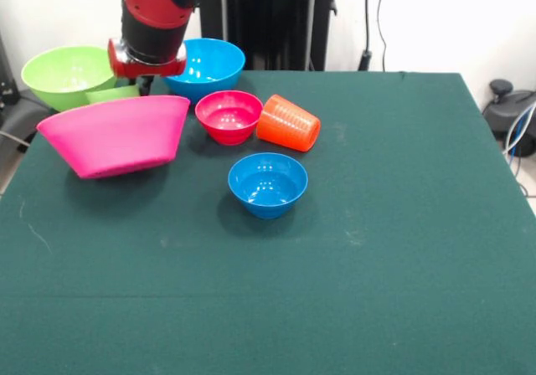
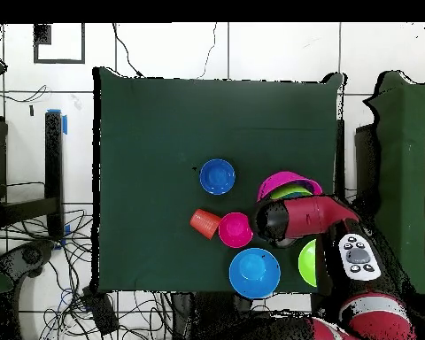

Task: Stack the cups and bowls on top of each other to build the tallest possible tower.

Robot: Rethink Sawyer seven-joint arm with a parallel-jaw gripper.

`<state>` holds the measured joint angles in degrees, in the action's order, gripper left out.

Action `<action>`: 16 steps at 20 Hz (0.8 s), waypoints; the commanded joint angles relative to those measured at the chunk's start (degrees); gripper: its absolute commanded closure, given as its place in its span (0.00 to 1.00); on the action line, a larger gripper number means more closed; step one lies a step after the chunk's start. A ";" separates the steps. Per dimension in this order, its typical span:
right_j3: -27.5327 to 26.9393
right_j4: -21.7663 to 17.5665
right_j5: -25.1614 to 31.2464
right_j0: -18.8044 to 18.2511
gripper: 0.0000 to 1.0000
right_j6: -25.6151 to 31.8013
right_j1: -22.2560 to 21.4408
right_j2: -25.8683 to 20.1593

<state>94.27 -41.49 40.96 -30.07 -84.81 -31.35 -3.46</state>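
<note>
Pincer (image 1: 144, 80) hung just behind the tilted huge pink bowl (image 1: 113, 134) at the worktop (image 1: 377, 224) edge (its fingers hidden, so grip state cannot be told); a lime-green piece (image 1: 111, 94) lay directly beneath it.

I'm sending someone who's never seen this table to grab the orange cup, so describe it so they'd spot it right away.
Start at the huge pink bowl tilted on the green table. Beside it sits a small red bowl, and right against that lies the orange cup. It is the only ribbed piece and the only one tipped on its side.
</note>
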 commanded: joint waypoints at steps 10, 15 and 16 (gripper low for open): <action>3.14 2.44 10.72 6.75 1.00 0.87 -10.79 2.55; 2.30 2.88 11.98 7.25 1.00 1.57 -11.90 2.15; 1.84 3.02 11.67 7.07 1.00 1.34 -10.99 1.62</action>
<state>94.65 -40.55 47.75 -24.36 -84.81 -42.79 0.92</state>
